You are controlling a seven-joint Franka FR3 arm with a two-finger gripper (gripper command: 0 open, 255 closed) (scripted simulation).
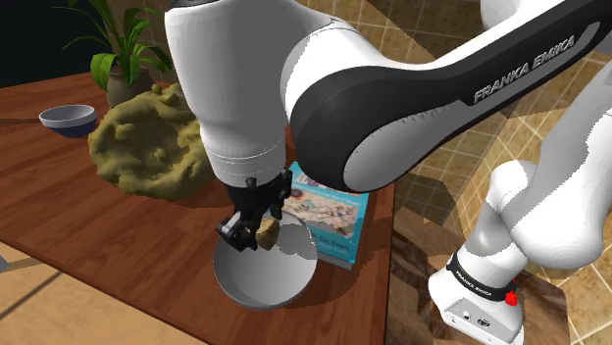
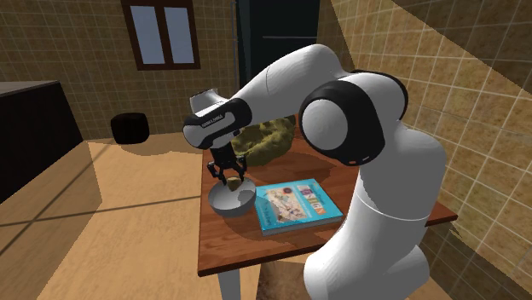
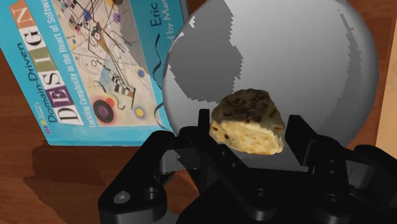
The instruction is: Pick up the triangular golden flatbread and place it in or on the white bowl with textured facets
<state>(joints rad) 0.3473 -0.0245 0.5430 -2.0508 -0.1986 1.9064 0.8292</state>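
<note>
Right over the bowl [image 3: 305,57], the fingers [image 3: 300,137] clasp the flatbread [image 3: 248,124]; book [image 3: 95,70] beside, table edge [image 1: 110,278] near.

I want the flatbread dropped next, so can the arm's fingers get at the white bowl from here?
Probably yes. The fingers, clasping the flatbread, hang right over the white bowl with nothing between; the book lies beside it.

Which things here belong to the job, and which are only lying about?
Belong to the job: flatbread, held in the gripper; white bowl under it.
Lying about: blue book, small blue bowl, tan lumpy mass, potted plant.
</note>
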